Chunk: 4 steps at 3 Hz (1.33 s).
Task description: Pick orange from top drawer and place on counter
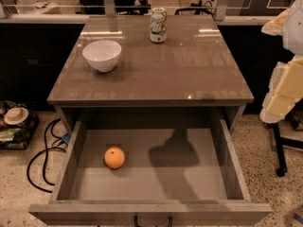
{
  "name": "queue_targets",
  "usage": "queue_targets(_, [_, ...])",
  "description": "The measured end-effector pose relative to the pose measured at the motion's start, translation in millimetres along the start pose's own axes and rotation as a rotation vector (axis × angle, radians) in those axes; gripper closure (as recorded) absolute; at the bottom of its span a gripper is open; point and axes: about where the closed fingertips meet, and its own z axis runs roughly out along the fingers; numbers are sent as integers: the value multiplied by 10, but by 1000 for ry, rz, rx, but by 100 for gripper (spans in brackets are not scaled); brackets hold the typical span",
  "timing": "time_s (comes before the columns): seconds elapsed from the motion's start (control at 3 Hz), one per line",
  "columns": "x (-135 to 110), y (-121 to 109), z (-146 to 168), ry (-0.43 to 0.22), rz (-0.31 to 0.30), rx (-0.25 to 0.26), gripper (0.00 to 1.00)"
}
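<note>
The orange lies on the floor of the open top drawer, left of its middle. The drawer is pulled out towards me, and its dark handle shows at the bottom edge. The counter is the glossy grey-brown top above it. My gripper is at the right edge of the view, beside the counter's right side, above floor level and far from the orange. A shadow shaped like the arm falls on the drawer floor to the right of the orange.
A white bowl stands on the counter's left side. A green-and-white can stands at the rear centre. Black cables and clutter lie on the floor to the left. A black stand leg is on the right.
</note>
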Motion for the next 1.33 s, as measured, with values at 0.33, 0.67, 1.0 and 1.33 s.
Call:
queue_targets(0.33, [0, 0, 0, 0, 0, 0, 0])
queue_targets(0.67, [-42, 31, 243, -33, 15, 5, 0])
queue_targets(1.0, [-54, 206, 753, -126, 39, -14, 0])
queue_targets(1.33, [-95, 389, 1247, -249, 67, -29, 0])
